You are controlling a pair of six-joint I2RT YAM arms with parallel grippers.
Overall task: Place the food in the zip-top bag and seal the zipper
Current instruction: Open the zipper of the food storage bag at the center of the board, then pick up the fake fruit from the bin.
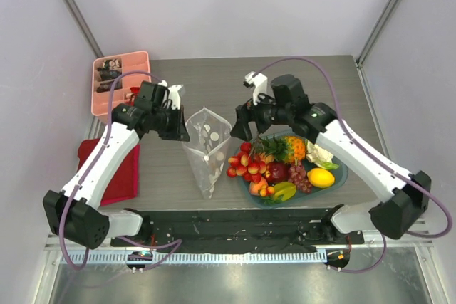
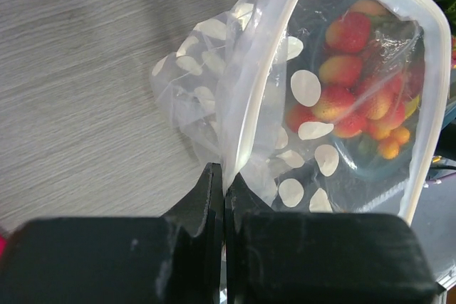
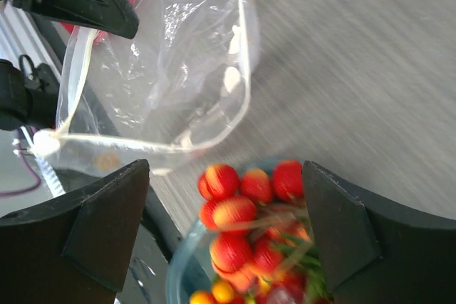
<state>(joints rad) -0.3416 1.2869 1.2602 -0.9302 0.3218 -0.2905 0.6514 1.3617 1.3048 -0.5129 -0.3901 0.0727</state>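
Observation:
The zip-top bag [image 1: 206, 151], clear with white dots, stands mid-table with its mouth held open. My left gripper [image 2: 224, 176] is shut on the bag's left mouth edge, pinching the whitish zipper [image 2: 246, 112]. The food sits heaped on a teal plate [image 1: 343, 173]: red berries [image 1: 249, 165], pineapple [image 1: 296, 149], lemon [image 1: 320, 177], grapes [image 1: 300, 176]. My right gripper [image 3: 224, 204] hangs open just above the red berries [image 3: 235, 211] at the plate's left end, with nothing between its fingers. The bag [image 3: 164, 69] lies just to the left of it.
A pink compartment tray [image 1: 121, 83] stands at the back left. A red cloth [image 1: 117, 169] lies under the left arm. A black strip [image 1: 235, 222] runs along the near table edge. Grey walls enclose the table on three sides.

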